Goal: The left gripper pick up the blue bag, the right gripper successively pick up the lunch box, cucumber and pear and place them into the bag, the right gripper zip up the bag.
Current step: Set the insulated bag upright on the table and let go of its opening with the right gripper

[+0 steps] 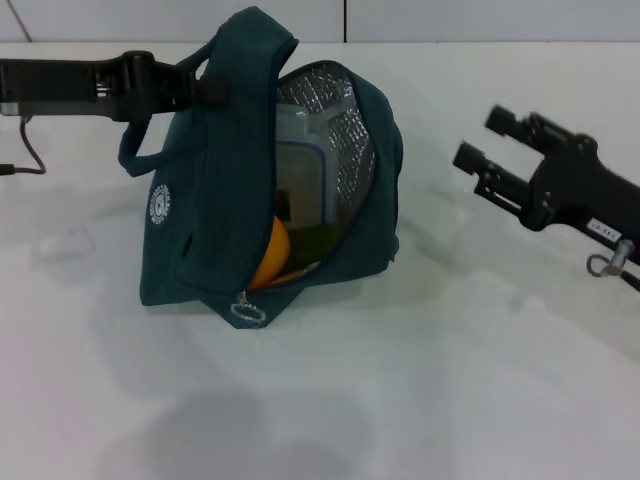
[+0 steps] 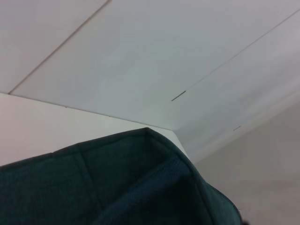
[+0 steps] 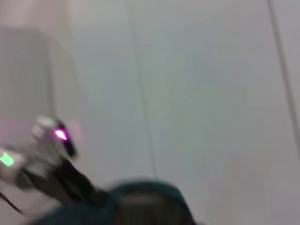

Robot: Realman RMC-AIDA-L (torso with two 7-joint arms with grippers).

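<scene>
The blue bag (image 1: 215, 220) stands on the white table, its top pulled up toward the left and its mouth open to the right, showing silver lining. My left gripper (image 1: 203, 90) is shut on the bag's top by a handle. Inside, the lunch box (image 1: 300, 165) stands on edge. Below it lies the pear (image 1: 270, 255), with a dark green bit of the cucumber (image 1: 312, 245) beside it. The zipper's ring pull (image 1: 247, 312) hangs at the bag's lower front. My right gripper (image 1: 483, 140) hovers open and empty to the bag's right. Teal fabric (image 2: 140, 187) fills the lower left wrist view.
A thin cable (image 1: 28, 150) loops down from the left arm at the far left. The table's back edge (image 1: 450, 42) meets the wall behind the bag. The right wrist view is blurred, showing the bag's top (image 3: 140, 201) and the left arm (image 3: 51, 159).
</scene>
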